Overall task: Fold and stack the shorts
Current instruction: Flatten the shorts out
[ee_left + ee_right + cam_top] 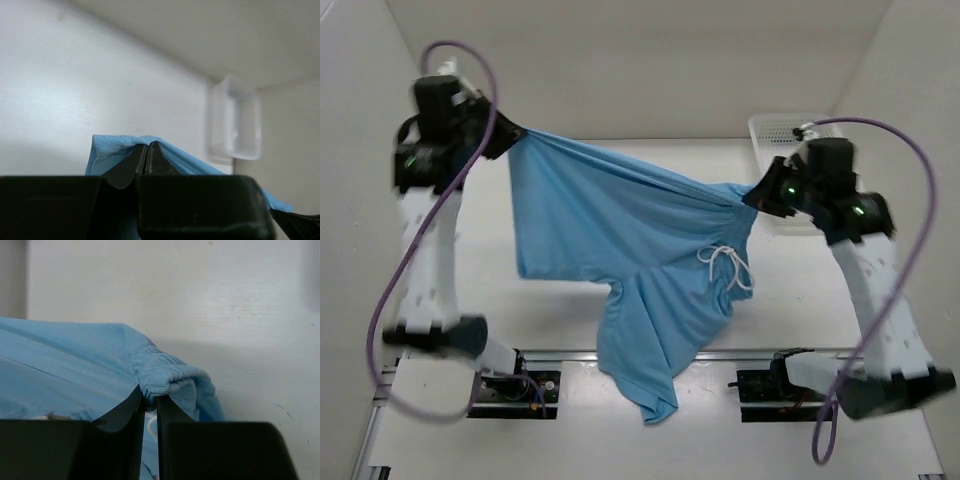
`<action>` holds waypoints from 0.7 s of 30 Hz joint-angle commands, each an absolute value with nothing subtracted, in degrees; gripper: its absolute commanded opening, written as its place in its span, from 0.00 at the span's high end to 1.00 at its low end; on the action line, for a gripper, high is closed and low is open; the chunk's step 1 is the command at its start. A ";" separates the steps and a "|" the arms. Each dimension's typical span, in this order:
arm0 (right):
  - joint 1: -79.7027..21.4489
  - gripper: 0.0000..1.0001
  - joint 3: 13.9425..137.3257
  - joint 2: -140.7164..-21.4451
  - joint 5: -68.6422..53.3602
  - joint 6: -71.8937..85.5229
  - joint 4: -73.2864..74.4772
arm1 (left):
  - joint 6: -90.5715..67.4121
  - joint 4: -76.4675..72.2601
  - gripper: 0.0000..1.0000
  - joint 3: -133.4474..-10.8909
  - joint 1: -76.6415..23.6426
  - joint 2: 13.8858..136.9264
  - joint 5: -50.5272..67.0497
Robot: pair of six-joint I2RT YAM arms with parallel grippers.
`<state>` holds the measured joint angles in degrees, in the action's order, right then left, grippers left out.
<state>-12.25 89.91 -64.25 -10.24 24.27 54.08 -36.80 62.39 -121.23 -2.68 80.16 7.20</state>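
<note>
The sky-blue shorts [620, 240] hang stretched in the air between my two grippers, one leg drooping toward the near table edge, the white drawstring [725, 265] dangling at the right. My left gripper [505, 135] is shut on a corner of the shorts at the upper left; in the left wrist view [146, 145] blue fabric [110, 150] wraps over the closed tips. My right gripper [755, 195] is shut on the gathered waistband; in the right wrist view [150, 396] the bunched elastic [170, 377] sits pinched between the fingers.
A white mesh basket [775, 135] stands at the back right, partly behind my right arm; it also shows in the left wrist view [235, 125]. White walls enclose the table on three sides. The arm bases and a rail lie along the near edge.
</note>
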 commanded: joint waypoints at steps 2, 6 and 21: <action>-11.43 0.99 83.59 -76.23 5.96 24.78 41.33 | -31.12 56.78 0.90 -122.31 1.22 97.52 -1.24; -11.43 0.99 91.56 -94.44 7.12 25.49 38.06 | -28.92 59.23 0.90 -136.60 2.46 116.24 1.05; -10.90 0.99 125.08 -126.13 2.20 24.96 45.00 | -27.51 59.06 0.90 -146.96 7.03 130.71 9.31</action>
